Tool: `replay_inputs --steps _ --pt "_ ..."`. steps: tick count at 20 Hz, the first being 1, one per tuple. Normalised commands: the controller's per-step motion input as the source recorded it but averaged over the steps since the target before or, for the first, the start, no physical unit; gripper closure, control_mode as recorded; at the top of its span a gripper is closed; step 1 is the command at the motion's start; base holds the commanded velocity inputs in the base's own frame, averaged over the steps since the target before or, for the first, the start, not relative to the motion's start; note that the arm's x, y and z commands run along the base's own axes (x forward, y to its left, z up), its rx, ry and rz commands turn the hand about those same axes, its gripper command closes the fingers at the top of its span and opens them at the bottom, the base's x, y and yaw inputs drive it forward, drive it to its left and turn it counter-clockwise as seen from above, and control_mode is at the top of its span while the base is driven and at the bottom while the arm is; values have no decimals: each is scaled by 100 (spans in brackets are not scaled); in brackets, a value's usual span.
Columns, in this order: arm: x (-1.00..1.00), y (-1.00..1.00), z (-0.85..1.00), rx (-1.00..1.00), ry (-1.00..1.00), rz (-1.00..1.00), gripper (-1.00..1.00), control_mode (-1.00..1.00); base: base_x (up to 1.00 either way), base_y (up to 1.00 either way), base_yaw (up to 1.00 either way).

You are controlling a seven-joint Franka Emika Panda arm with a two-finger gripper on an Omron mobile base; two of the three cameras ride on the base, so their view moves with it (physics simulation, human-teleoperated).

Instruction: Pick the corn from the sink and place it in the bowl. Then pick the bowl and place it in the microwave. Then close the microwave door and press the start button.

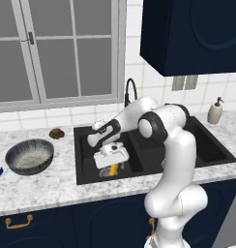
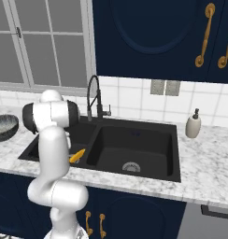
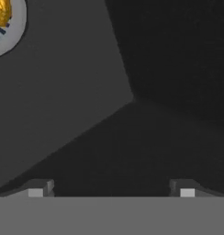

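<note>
On the marble counter [image 1: 52, 181], left of the sink [image 1: 86, 177], sits the bowl [image 1: 29, 156], upright, its pale speckled inside showing. Behind it, closer to the sink's back left corner, lies a small brown lump [image 1: 56, 133]. The sink is matte black with two basins and an arched black faucet [image 1: 130, 91] at its back rim. In the sink's left basin the corn [image 1: 113, 170] lies near the front wall; in the hand view it rests on the round metal drain [image 3: 8, 32]. The gripper [image 1: 111, 162] hangs low in that left basin, off to one side of the corn, its jaws spread wide and holding nothing; the two finger tips [image 3: 36, 190] stand far apart over the bare basin floor. Right of the sink, a soap dispenser [image 1: 215, 111] stands on the counter by the tiled wall.
</note>
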Motion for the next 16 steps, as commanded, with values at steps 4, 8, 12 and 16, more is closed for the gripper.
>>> replay_inputs --steps 4,8,12,16 --pt "53 -17 -27 0 0 -12 -100 -100 0 0 0" --pt "35 -14 -46 0 -9 6 -100 -100 0 0 0" --pt "39 -1 -60 0 -7 5 -100 -100 0 0 0" --pt "42 0 -51 0 -7 0 -100 -100 0 0 0"
